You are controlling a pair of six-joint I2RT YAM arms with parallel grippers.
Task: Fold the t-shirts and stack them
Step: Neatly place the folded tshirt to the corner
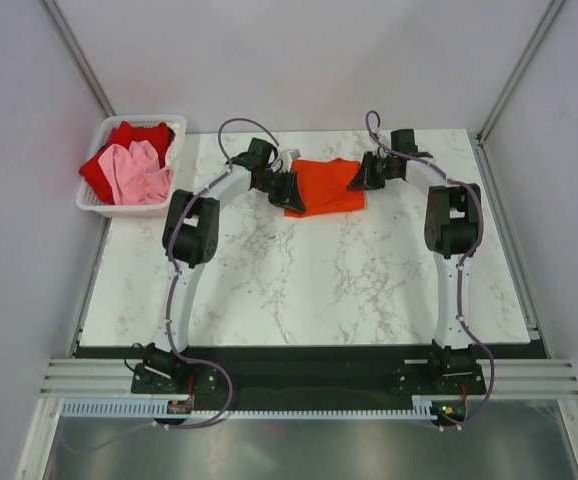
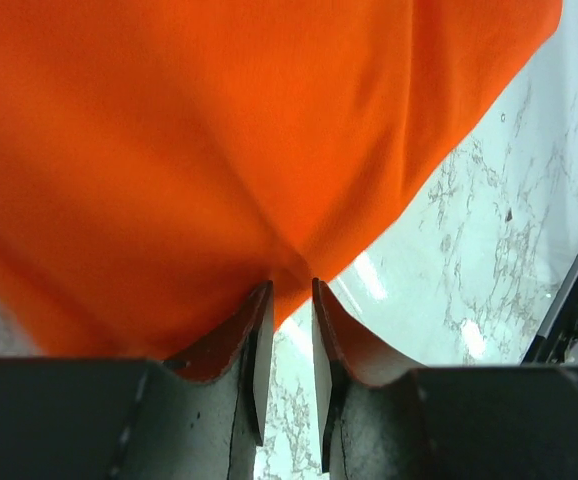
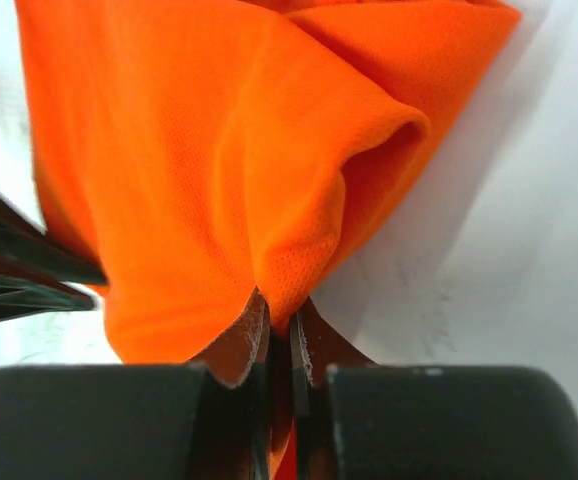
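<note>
Three shirts in all: one orange shirt (image 1: 324, 186) at 12 o'clock on the worktop (image 1: 309, 290), and one red shirt (image 1: 141, 134) and one pink shirt (image 1: 137, 172) at 10 o'clock. The last two share one basket (image 1: 129, 209), the only one. Two arms: the left arm (image 1: 191, 225) at 9 o'clock, the right arm (image 1: 452, 220) at 3 o'clock. Two grippers, one to each arm: the left gripper (image 1: 291, 189) and the right gripper (image 1: 359, 180), both at 12 o'clock. One worktop.

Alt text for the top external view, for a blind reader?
Of two robot arms, only the right one holds an orange t-shirt at the far end of a marble table, left gripper and right gripper on opposite sides. A white basket at the far left holds a red shirt and a pink shirt.
</note>
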